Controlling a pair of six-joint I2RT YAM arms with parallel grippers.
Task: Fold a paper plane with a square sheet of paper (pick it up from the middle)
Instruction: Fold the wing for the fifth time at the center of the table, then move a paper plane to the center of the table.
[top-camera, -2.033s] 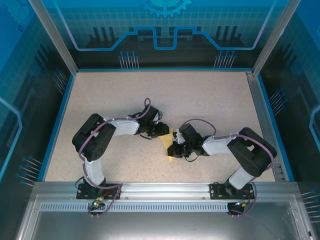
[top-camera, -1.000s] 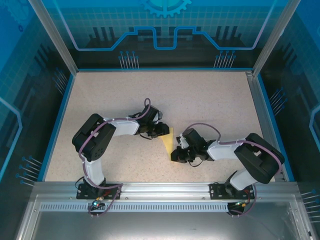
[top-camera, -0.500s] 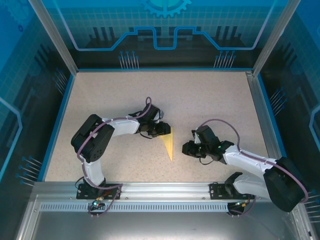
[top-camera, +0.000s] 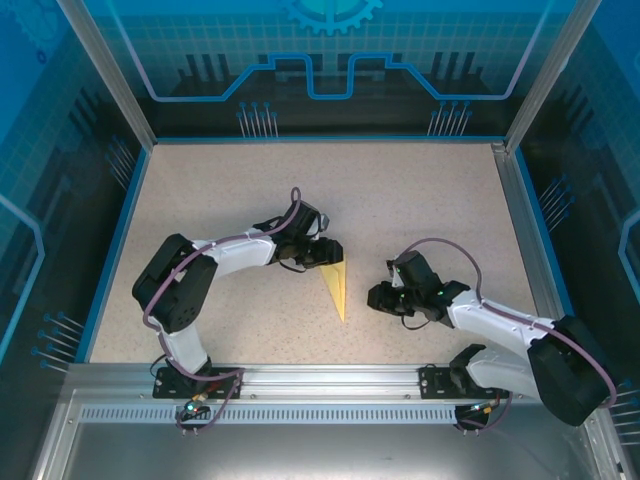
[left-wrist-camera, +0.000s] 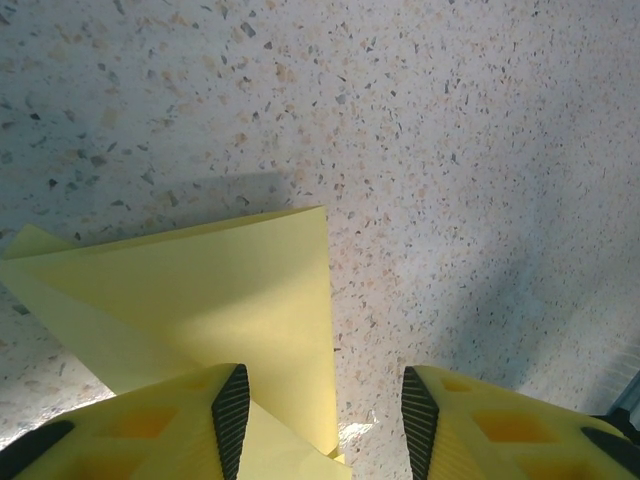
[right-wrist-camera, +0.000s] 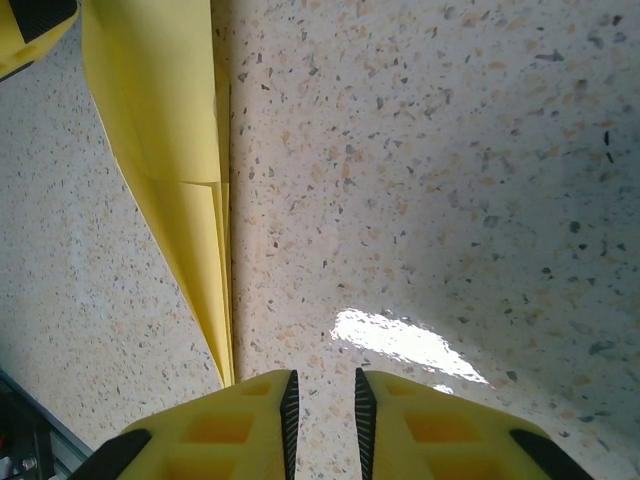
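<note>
Left claw (left-wrist-camera: 325, 425) half open — right claw (right-wrist-camera: 322, 405) barely parted, both low.

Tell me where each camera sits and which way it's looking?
Top: above and behind the robot, looking down at the table; shows the left arm, right arm, left gripper, right gripper and plane.
Left wrist: on the left arm, looking down past its own gripper at the plane's wide end.
Right wrist: on the right arm, looking past its own gripper at the plane's pointed end.
Shared: both wrist views see the plane lying on the speckled table.
</note>
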